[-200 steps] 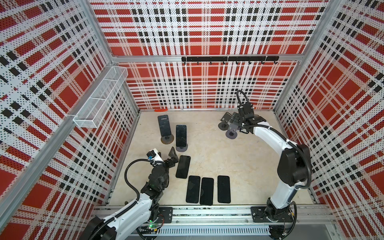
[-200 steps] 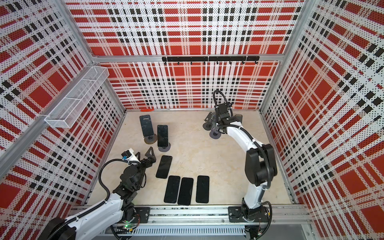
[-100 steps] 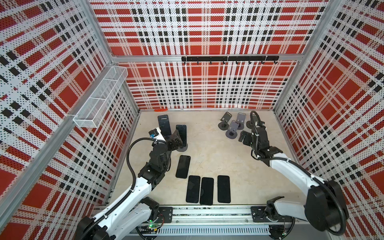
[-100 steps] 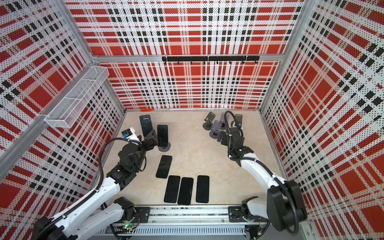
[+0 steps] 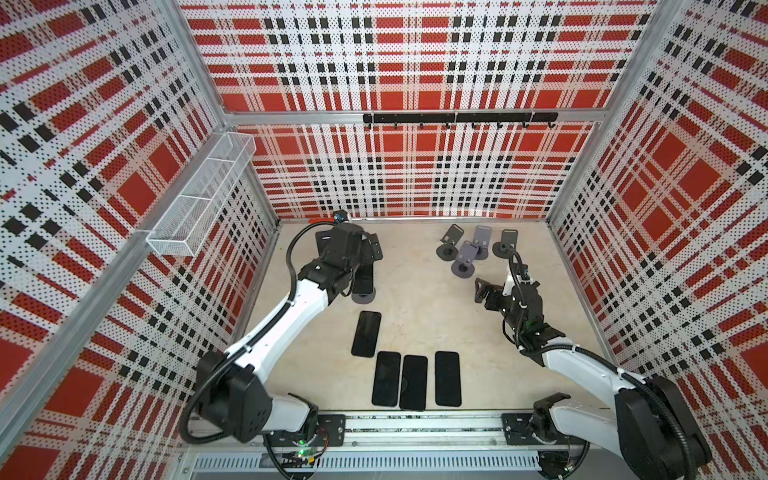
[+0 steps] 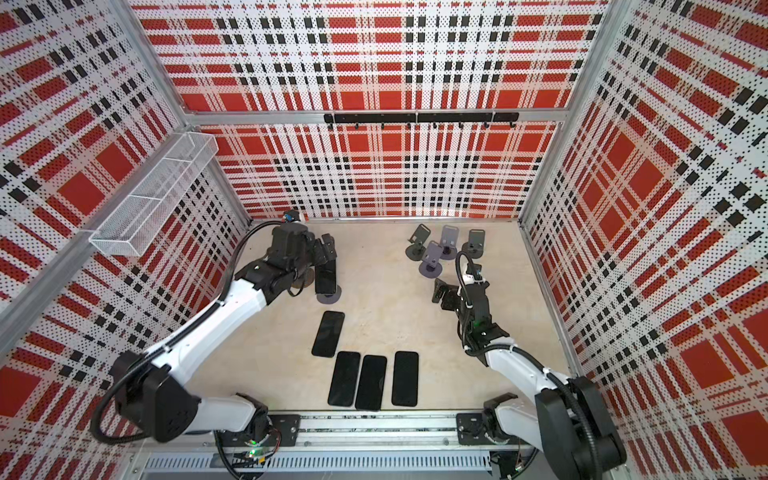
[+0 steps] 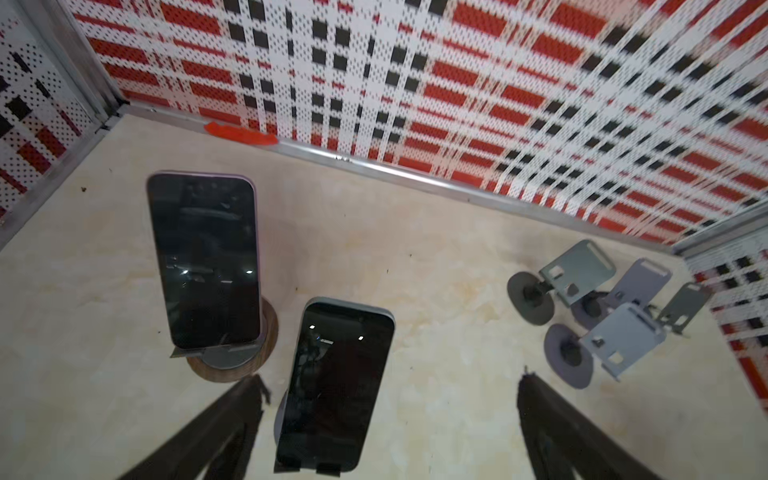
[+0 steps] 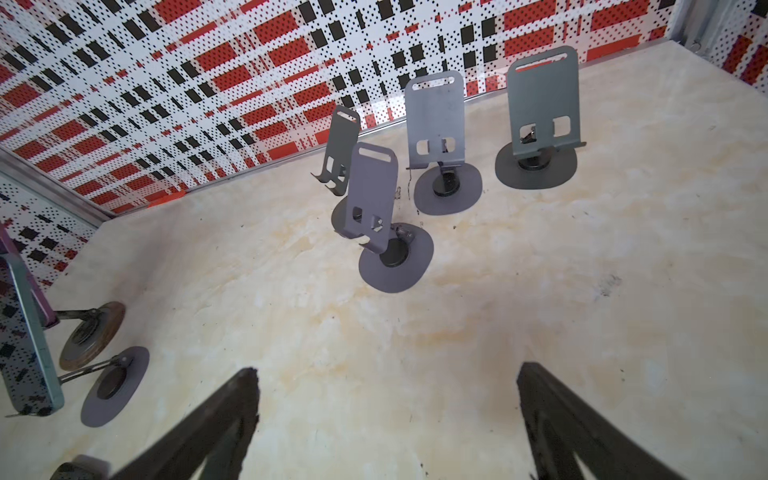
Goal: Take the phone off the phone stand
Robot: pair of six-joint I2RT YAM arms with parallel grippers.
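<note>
Nearest the base rail, flat on the pale, marble-veined table (image 5: 419,316): a row of three phones (image 5: 413,382), glossy black slabs side by side, and a fourth flat phone (image 5: 366,339) just beyond, slightly askew.

Further in, at the right: the right end effector (image 5: 481,291), released, jaws wide, nothing between them, over bare table.

At the left: the left end effector (image 5: 372,249), likewise released and gripping nothing, poised over the phone (image 5: 363,280). Leaning upright there on its phone stand (image 5: 365,296), a grey disc base beneath.

In both wrist views: a second standing phone (image 7: 203,262) on a wood-rimmed round base (image 7: 272,332), masked by the arm in both top views.

Beyond the right end effector: four bare stands (image 5: 467,253), thin grey sheet metal on round bases, clustered together. Slots and hooked lips clearest in the right wrist view.

Farthest: a white wire-mesh basket (image 5: 199,199) on the left wall, split by dividers into compartments, only its own mesh showing, and a black hook rail (image 5: 459,118) on the plaid perforated back wall.
</note>
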